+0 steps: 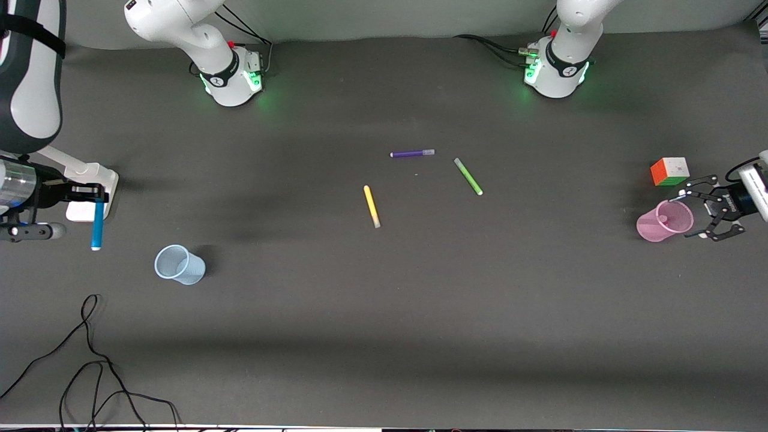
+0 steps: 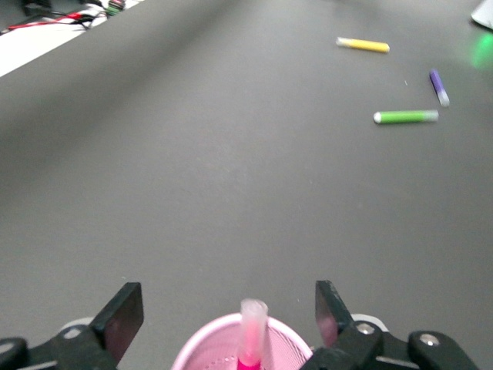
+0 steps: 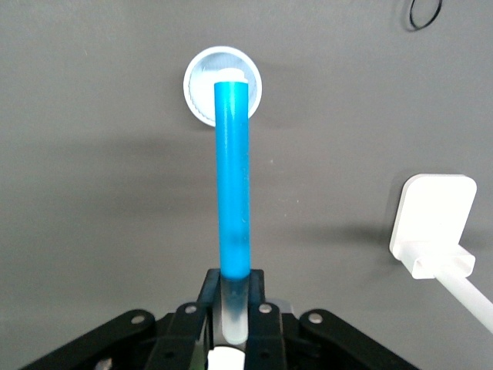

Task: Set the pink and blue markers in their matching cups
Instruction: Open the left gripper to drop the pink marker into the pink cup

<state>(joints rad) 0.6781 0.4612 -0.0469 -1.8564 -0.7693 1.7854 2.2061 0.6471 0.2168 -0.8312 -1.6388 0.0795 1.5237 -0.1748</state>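
My left claw hangs open beside the pink cup, the pink marker already inside. My right claw grips the blue marker; next it must travel toward four o'clock, over the blue cup.

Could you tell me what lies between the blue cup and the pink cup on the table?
The yellow, purple and green markers lie between blue cup and pink cup, per the front view.

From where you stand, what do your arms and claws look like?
Two glossy white arms with dark bands at the joints, green lights glowing at their bases and black cables trailing off. The left gripper and right gripper are black, skeletal linkage claws with silver screws.
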